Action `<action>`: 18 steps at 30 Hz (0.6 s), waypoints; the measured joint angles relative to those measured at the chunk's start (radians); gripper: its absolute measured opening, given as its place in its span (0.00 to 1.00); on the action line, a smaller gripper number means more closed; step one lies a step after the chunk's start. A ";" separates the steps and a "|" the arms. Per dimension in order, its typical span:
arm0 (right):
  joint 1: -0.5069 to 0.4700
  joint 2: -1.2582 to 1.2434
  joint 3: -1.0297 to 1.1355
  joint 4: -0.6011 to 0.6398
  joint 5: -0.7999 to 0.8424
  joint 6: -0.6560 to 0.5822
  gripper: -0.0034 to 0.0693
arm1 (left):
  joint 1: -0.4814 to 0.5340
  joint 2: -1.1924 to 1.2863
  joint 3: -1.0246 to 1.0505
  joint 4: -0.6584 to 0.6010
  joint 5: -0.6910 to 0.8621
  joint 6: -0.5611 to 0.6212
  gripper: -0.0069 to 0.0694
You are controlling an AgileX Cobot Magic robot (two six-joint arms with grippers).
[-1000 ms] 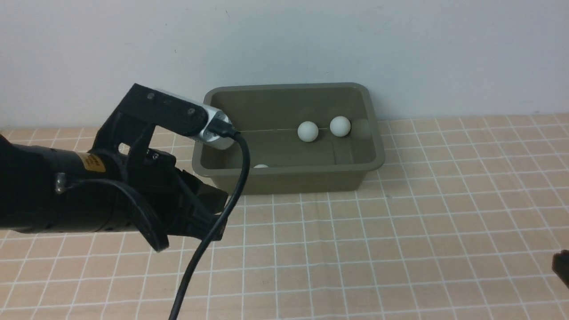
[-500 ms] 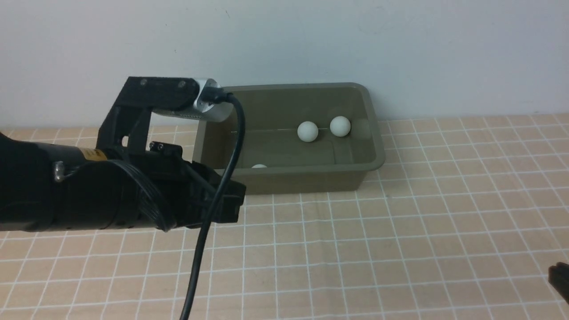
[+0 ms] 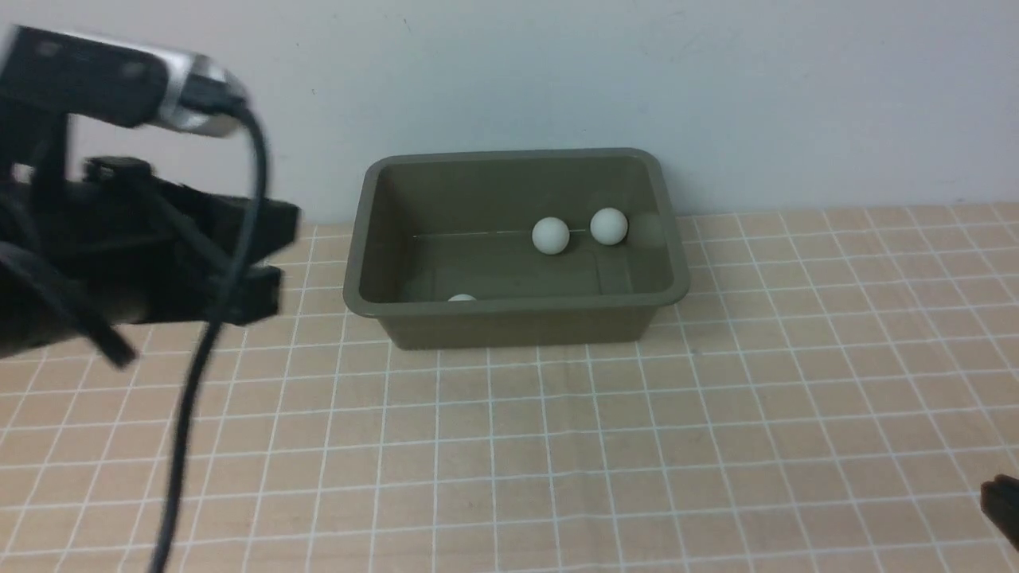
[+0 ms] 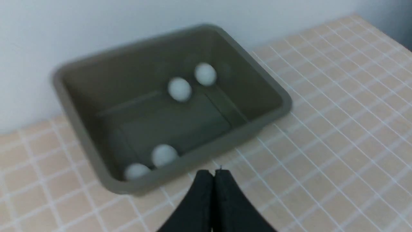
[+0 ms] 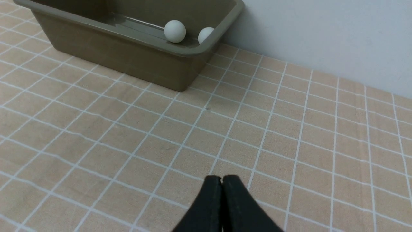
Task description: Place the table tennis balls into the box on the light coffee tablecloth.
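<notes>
Front view: I see the box [image 3: 509,247] at centre on the light coffee tablecloth [image 3: 637,438], with three table tennis balls [image 3: 550,235] visible inside it. The left gripper [image 3: 263,251], at left, looks clenched and empty; swinging it wide could clip the rim.

Left wrist view: I count four balls [image 4: 179,89] in the box, with the claw clenched on nothing.

Right wrist view: the right gripper [image 5: 221,180], bottom centre, is clenched and empty; two balls show at the top.

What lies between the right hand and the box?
Only bare tablecloth. In the right wrist view, nothing stands between the shut right hand and the box.
</notes>
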State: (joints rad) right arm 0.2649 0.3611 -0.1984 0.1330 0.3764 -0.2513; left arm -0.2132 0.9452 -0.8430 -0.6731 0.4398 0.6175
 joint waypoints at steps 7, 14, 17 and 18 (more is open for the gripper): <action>0.000 0.000 0.000 0.000 0.009 0.000 0.02 | 0.381 -0.323 0.095 0.010 0.000 0.045 0.00; 0.000 0.000 0.000 0.000 0.009 0.000 0.02 | 0.449 -0.641 0.357 0.035 -0.018 0.057 0.00; 0.000 0.000 0.000 0.000 0.009 0.000 0.02 | 0.449 -0.720 0.443 0.036 -0.026 0.058 0.00; 0.000 0.000 0.000 0.000 0.009 0.000 0.02 | 0.449 -0.770 0.499 0.038 -0.028 0.058 0.00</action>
State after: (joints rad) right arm 0.2649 0.3611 -0.1984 0.1330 0.3858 -0.2513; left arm 0.2363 0.1756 -0.3445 -0.6356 0.4122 0.6759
